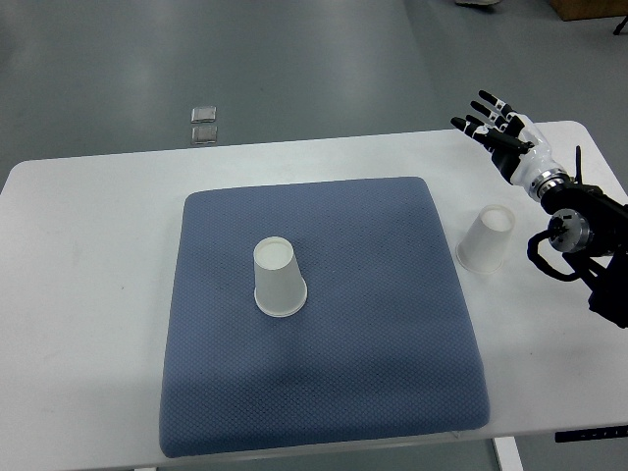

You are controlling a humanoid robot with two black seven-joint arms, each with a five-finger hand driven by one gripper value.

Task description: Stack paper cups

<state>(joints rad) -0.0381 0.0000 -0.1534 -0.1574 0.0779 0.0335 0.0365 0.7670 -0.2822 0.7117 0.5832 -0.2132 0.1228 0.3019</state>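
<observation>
Fingers (483, 110) spread wide and holding nothing on the right hand (500, 132) over the table's far right edge, one paper cup (278, 278) upside down on the blue mat (324, 314), second cup (488, 238) inverted on the white table (88, 294), just off the mat's right side

One paper cup (279, 279) stood on the mat (392, 324); the second cup (488, 238) stood on the table (88, 294), right of it.
</observation>
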